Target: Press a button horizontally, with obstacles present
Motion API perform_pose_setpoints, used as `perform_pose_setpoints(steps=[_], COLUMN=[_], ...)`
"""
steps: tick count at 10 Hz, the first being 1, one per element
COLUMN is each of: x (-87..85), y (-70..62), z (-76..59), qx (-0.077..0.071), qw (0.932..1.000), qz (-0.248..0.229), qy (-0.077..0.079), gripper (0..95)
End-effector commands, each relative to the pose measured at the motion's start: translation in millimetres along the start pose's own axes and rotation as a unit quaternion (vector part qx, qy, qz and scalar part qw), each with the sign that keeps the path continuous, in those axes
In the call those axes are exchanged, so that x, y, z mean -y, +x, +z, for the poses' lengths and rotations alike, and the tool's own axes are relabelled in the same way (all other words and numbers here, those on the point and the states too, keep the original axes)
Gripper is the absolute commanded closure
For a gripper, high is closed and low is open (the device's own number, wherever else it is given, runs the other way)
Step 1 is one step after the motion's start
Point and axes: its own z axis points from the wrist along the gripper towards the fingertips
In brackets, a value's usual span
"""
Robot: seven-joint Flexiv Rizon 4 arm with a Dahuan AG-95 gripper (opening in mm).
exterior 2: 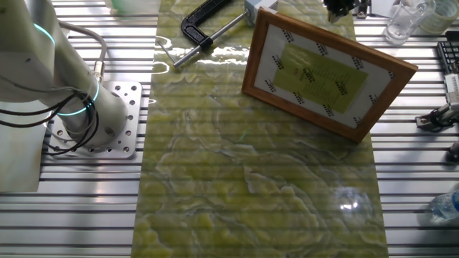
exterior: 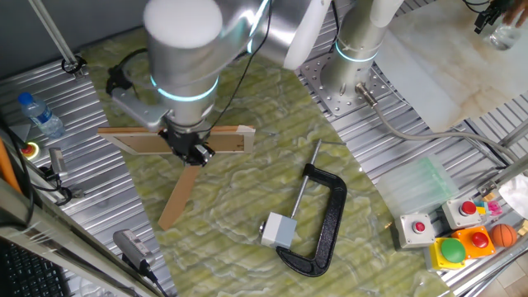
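Note:
The button [exterior: 279,229] is a small light-grey box with a darker side face, on the green mat at the end of the black C-clamp's [exterior: 324,216] screw rod. Only its corner shows at the top edge of the other fixed view [exterior 2: 252,6]. A wooden-framed board [exterior: 157,140] stands on edge, also seen leaning in the other view [exterior 2: 326,72]. A narrower slat [exterior: 176,202] props it from behind. My gripper [exterior: 193,152] hangs just above the board's middle and the slat's upper end, far left of the button. Its dark fingers do not show a gap or a touch.
Grey boxes with red buttons [exterior: 417,228] [exterior: 464,209], a yellow box with a green button [exterior: 452,251] and an orange ball [exterior: 503,235] sit at the right. A water bottle [exterior: 40,115] stands at the left. The arm's base [exterior 2: 93,118] is bolted beside the mat.

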Motion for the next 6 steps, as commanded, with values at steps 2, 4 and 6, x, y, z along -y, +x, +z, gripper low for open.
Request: perform_pose_setpoints(steps=[2,4,6], x=[1.0,1.0,1.1], y=[-3.1,-3.1,-3.2], z=[1.0,1.0,1.4], qx=[-0.004,-0.003,-0.003], qw=[0.9999,0.9999,0.9995], qz=[0.015,0.011,0.014], qy=[0.0,-0.002,-0.03], gripper=[95.0,95.0,95.0])
